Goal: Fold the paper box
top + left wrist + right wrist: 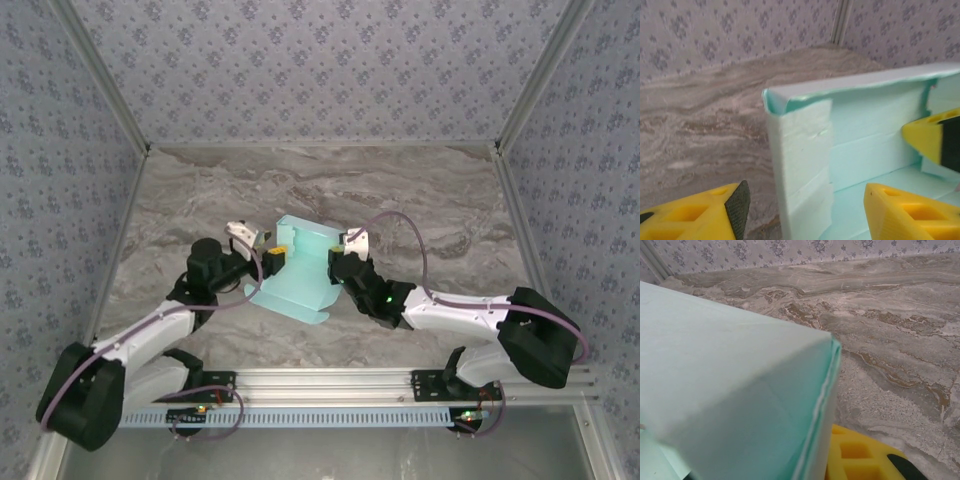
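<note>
Paper box (300,275) sits mid-way across the desk (430,200), half formed, side walls raised. My left gripper (270,257) is open, jaws straddling the box's 9 o'clock wall, which runs roughly 12 to 6. My right gripper (338,268) pinches the 3 o'clock wall. Both arms are equally near. No brand, label or writing is readable.

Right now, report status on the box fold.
Left gripper open, astride left wall. Right gripper shut on right wall. Paper box half-folded on marble table. Nothing in the way.
</note>
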`<state>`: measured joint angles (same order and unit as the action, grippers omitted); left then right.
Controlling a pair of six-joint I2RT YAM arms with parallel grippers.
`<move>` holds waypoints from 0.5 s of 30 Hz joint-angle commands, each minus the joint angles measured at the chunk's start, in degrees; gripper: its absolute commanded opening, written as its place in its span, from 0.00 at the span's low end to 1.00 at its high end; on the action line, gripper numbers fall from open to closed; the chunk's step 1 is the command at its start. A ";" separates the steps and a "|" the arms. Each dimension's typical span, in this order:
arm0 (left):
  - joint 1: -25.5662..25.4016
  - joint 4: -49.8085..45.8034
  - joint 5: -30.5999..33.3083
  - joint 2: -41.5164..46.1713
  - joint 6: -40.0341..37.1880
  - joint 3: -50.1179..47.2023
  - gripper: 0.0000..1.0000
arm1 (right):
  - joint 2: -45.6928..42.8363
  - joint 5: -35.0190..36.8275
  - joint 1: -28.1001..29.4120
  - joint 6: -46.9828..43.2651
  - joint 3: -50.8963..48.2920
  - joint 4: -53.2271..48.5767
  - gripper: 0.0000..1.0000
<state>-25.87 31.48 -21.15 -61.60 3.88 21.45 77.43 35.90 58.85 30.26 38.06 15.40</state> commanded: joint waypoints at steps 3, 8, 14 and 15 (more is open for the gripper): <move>0.38 3.75 1.28 -4.45 0.43 3.80 0.59 | -0.76 -0.28 0.63 -0.91 0.56 0.08 0.21; 0.35 5.48 2.98 -6.82 3.06 5.83 0.40 | 0.42 0.15 1.61 -0.95 1.33 0.44 0.20; 0.29 6.02 1.09 -7.07 3.57 6.23 0.21 | 1.48 0.99 2.47 -0.93 1.66 0.69 0.20; 0.34 6.09 1.04 -7.25 3.59 6.21 0.16 | 1.58 1.10 2.65 -0.84 1.71 0.77 0.20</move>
<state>-25.85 34.74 -19.22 -68.45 7.29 25.89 78.15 35.79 60.73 29.93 38.09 15.49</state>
